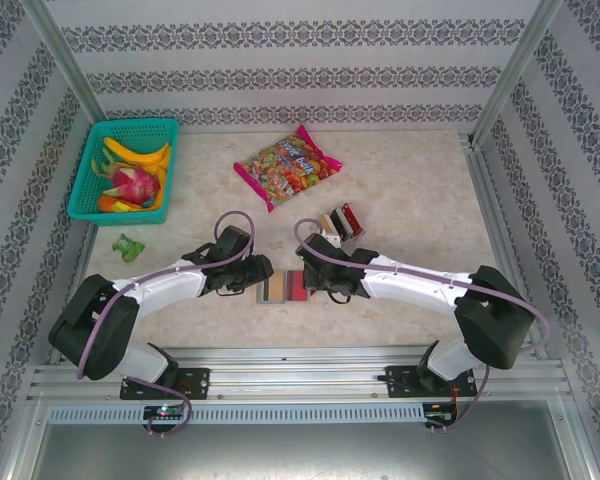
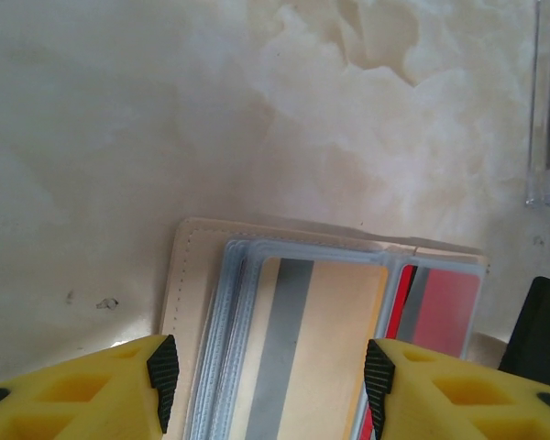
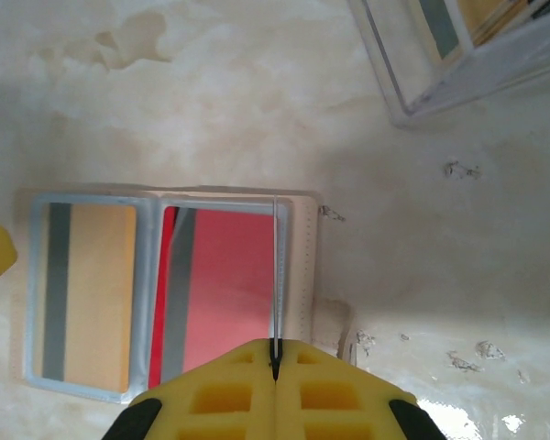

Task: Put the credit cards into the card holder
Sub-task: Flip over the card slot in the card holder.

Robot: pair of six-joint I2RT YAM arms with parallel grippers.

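Left gripper [image 2: 270, 380] held apart over the open card holder [image 2: 188, 275], right gripper [image 3: 275, 362] pinched shut

Left fingers stand either side of the tan card [image 2: 335, 339], which lies in the clear pocket just beneath them, and they do not grip it; the red card [image 2: 445, 307] sits in the next pocket, under the right gripper, whose closed tips clamp a thin leaf [image 3: 275, 275] seen edge-on, clear sleeve or card I cannot tell. Two cards look housed to me; more stand in the clear rack [image 3: 458, 64] beyond the right gripper and off to its right, so the job seems about partway done
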